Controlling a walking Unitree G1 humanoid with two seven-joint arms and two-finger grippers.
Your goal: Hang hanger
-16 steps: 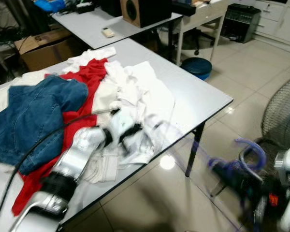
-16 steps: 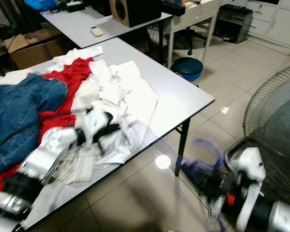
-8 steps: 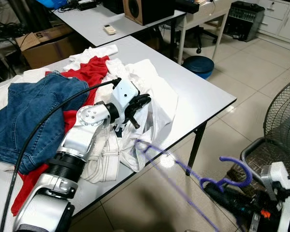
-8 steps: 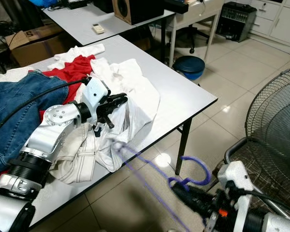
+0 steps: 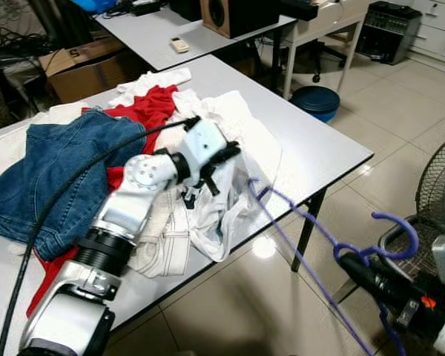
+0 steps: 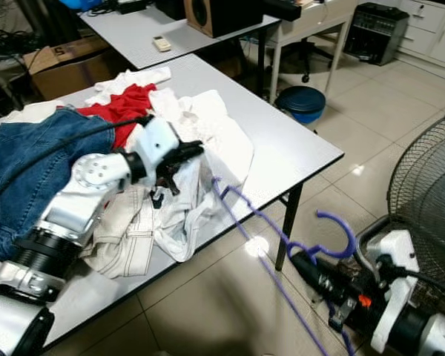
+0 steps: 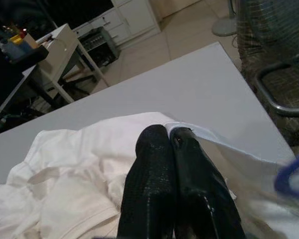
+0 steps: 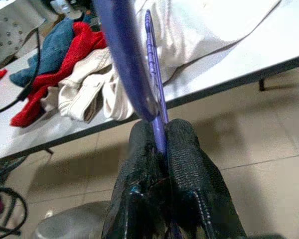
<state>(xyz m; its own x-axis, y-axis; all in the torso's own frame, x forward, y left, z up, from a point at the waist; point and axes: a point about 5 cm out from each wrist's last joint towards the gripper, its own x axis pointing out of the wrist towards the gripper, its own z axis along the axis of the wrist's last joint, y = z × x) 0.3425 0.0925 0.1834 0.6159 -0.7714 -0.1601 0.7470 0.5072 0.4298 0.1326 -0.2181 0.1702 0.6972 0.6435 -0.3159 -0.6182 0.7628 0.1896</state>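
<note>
**Both hands closed: shirt in the left, hanger in the right**

The left hand [image 5: 221, 159] is over the desk [image 5: 311, 152], its fingers [image 7: 162, 184] pressed together on a fold of the white shirt [image 5: 237, 185], lifting it from the heap. The right hand [image 6: 311, 268] is off the desk's near right edge, above the floor [image 5: 230, 311], pinched tight on the purple hanger [image 6: 282, 236] just under its hook.

The hook curls up and right of that hand. The hanger's long axis runs from the right hand up and left, its far tip reaching the shirt beside the left hand. Its lower bar is thin and cut off at the near edge. Whether the tip is inside the shirt is hard to tell.

Jeans [image 5: 52, 178] and a red garment [image 5: 144, 111] lie to the left.
</note>
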